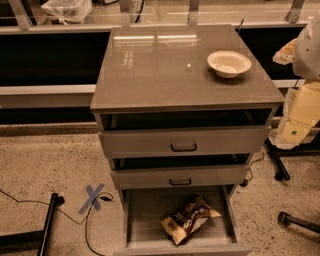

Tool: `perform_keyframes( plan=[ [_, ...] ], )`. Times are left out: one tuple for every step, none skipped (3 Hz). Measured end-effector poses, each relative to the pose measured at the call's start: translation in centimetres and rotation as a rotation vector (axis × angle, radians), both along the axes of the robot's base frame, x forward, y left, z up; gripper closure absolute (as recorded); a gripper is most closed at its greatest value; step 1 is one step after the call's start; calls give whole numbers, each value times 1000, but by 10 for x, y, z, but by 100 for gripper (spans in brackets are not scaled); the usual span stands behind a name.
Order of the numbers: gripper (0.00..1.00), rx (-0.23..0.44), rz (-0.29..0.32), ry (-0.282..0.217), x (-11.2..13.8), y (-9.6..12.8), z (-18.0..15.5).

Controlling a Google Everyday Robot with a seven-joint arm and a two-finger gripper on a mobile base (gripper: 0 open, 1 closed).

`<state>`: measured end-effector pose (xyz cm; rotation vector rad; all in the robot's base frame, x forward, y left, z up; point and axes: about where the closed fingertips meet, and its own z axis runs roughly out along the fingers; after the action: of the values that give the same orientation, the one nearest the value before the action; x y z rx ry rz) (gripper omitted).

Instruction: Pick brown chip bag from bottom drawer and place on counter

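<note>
**K:** Three grey drawers in the cabinet. The deep grey bottom drawer (pixel 145 220) is pulled well out at 6 o'clock of frame, with its wide flat floor showing.

**M:** Target?

**K:** Crinkly brown chip bag (pixel 189 219), dark middle with white lettering, tan-yellow ends. It lies on that drawer's floor, right of centre, long axis running 7 to 1 o'clock. It's near the right wall; can't tell if it touches.

**M:** Anything over it?

**K:** The shallow grey middle drawer (pixel 150 176) with a black handle hangs over the back of the floor. The bag's upper end sits just below that front. The matching top drawer (pixel 145 142) is above, and each has a dark gap over its front.

**M:** Counter?

**K:** Glossy grey-brown square counter (pixel 160 70), reflective. A round white bowl (pixel 229 63) stands upright at its 2 o'clock, near the right edge.

**M:** Gripper?

**K:** The gripper (pixel 292 127) is on the pale cream-and-white arm (pixel 309 50) at 3 o'clock of frame. It's just beside the counter's front right corner and well apart from the bag. Spread or pressed together, can't tell.

**M:** Floor?

**K:** Blue tape X (pixel 93 197) at 8 o'clock with a thin black cable (pixel 30 204) beside it. Black bar (pixel 47 225) at 7 o'clock, black wheeled legs (pixel 277 162) at 4. Clear plastic sack (pixel 65 10) at 11, behind the cabinet.
</note>
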<state>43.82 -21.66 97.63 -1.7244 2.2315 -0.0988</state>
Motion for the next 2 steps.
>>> perform_keyframes(
  plan=[
    [0,0,0,0,0,0,0],
    [0,35,21,5,6,9,-30]
  ],
)
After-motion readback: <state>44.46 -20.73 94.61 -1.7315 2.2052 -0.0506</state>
